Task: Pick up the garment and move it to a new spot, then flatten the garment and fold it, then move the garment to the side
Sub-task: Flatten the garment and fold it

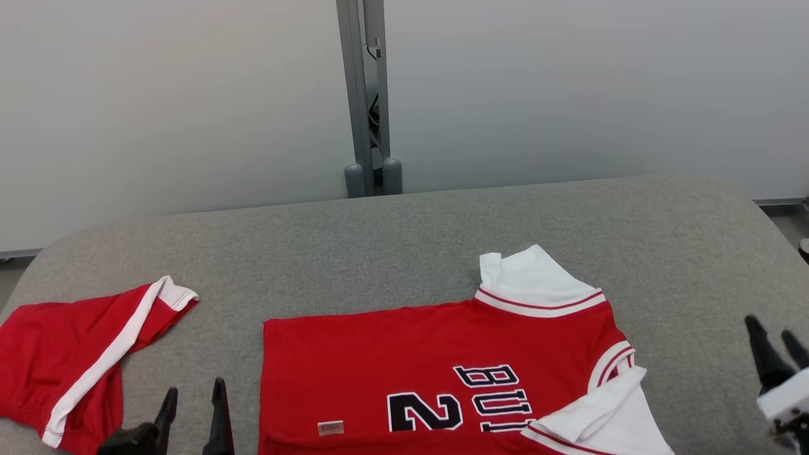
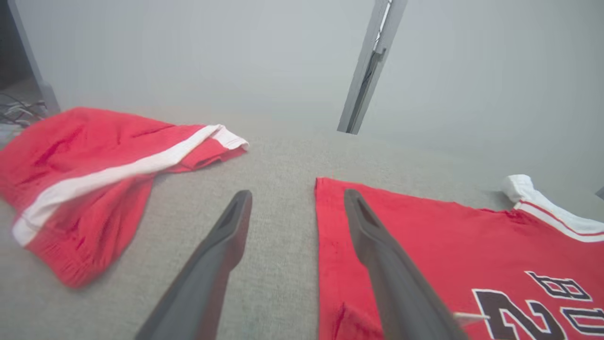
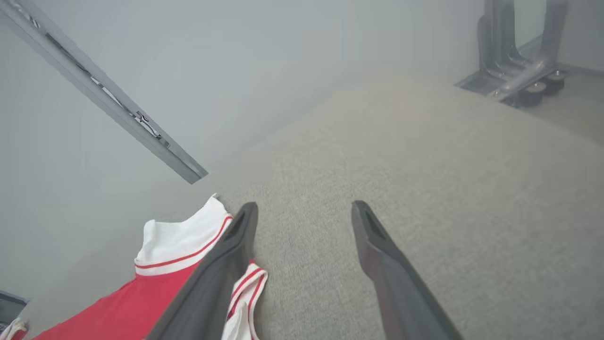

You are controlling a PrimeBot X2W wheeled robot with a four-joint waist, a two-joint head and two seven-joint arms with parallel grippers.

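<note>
A red jersey with white sleeves and dark lettering lies spread flat on the grey padded table, its hem toward the left and one sleeve folded over at the lower right. It also shows as the jersey in the left wrist view and the jersey in the right wrist view. My left gripper hovers open just left of the jersey's hem edge, holding nothing; its right finger is over the grey table. My right gripper stands open off the jersey's right side, over bare table.
Red shorts with a white side stripe lie crumpled at the table's left edge, close to my left gripper. A grey metal post stands behind the table against pale wall panels. Bare table stretches behind and right of the jersey.
</note>
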